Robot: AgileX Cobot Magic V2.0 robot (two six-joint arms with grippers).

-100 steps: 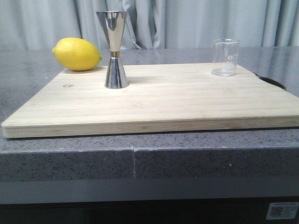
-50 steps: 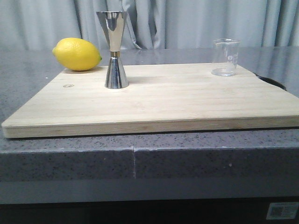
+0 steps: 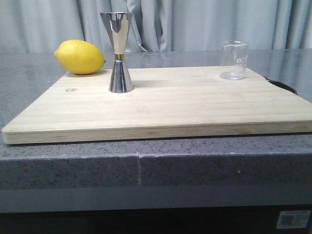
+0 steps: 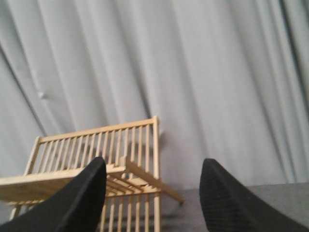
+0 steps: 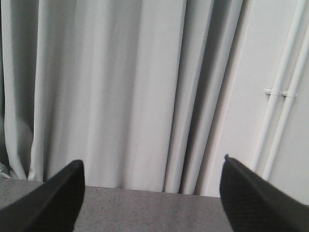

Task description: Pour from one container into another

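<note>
Front view: the glass beaker stands upright at the far right corner of the cutting board; the steel jigger stands upright well apart to its left, near a lemon. No arm appears here.

Left wrist view: the left gripper is partly open, empty, facing curtain and a wooden rack.

Right wrist view: the right gripper is spread wide, empty. The beaker lies on the right arm's side, so that arm is probably nearer.
</note>
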